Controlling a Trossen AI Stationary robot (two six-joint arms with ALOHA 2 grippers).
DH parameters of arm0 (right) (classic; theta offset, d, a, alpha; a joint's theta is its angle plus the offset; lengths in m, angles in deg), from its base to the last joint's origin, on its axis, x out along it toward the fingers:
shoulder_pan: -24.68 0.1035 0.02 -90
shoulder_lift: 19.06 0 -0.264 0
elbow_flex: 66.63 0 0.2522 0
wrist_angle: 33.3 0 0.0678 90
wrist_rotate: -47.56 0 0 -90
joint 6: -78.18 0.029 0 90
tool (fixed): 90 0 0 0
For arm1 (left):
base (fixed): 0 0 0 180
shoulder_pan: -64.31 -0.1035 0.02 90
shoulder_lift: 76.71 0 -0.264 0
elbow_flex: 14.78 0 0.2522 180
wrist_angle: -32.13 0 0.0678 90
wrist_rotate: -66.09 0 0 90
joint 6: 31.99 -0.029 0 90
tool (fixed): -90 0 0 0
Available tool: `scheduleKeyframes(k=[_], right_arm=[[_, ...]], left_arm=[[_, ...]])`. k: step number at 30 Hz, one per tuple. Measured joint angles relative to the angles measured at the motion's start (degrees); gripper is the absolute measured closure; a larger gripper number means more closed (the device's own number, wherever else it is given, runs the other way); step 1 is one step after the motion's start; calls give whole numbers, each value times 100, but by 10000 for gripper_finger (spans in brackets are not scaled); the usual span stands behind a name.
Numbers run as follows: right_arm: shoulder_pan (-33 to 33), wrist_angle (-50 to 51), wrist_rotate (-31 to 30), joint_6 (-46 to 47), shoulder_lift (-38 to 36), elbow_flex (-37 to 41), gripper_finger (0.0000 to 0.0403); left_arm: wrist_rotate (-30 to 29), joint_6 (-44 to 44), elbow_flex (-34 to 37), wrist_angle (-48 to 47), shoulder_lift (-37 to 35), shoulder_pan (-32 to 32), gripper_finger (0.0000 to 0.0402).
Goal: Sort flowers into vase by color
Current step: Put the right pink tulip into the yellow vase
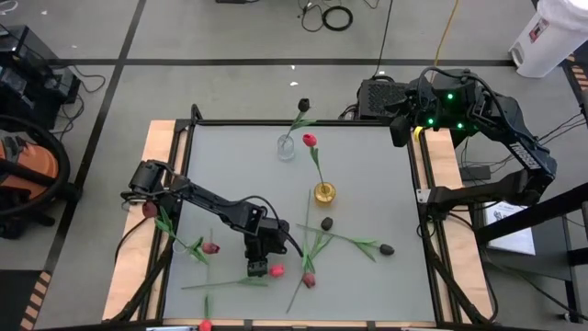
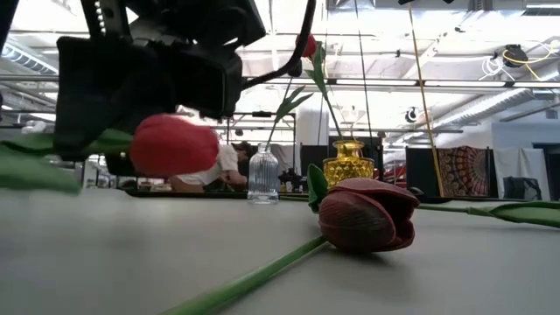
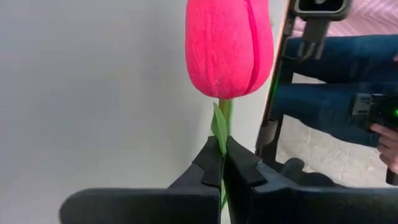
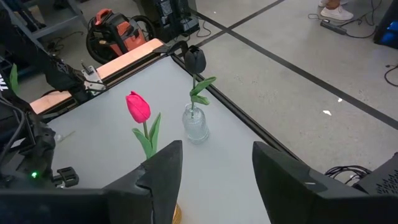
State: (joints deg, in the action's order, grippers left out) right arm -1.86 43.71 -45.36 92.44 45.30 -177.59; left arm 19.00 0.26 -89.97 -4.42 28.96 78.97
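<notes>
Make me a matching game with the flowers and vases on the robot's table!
Things:
1. clear glass vase
2. gold vase
3. left gripper
4. right gripper

Matches:
A. holds a pink tulip
B. open, holding nothing
C. holds a black tulip
D. shut on a pink tulip's stem

Pairs: 1-C, 2-A, 3-D, 4-B

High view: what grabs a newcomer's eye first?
The left claw, near the table's front edge, is shut on the stem of a bright pink tulip. Behind it, a gold vase mid-table holds one pink tulip and a clear vase near the back edge holds a black one.
</notes>
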Motion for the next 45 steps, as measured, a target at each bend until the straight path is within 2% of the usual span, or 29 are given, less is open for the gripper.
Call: scheduleKeyframes(k=[9,32,45], right_arm=[[0,1,0,0,2,0,215],[-1,1,0,0,0,-1,215],[-1,-1,0,0,0,-1,215]], left_arm=[[3,-155,-198,16,-4,-125,400],[-8,-770,-199,-16,-4,-787,397],[211,-757,-201,822,-7,-857,397]])
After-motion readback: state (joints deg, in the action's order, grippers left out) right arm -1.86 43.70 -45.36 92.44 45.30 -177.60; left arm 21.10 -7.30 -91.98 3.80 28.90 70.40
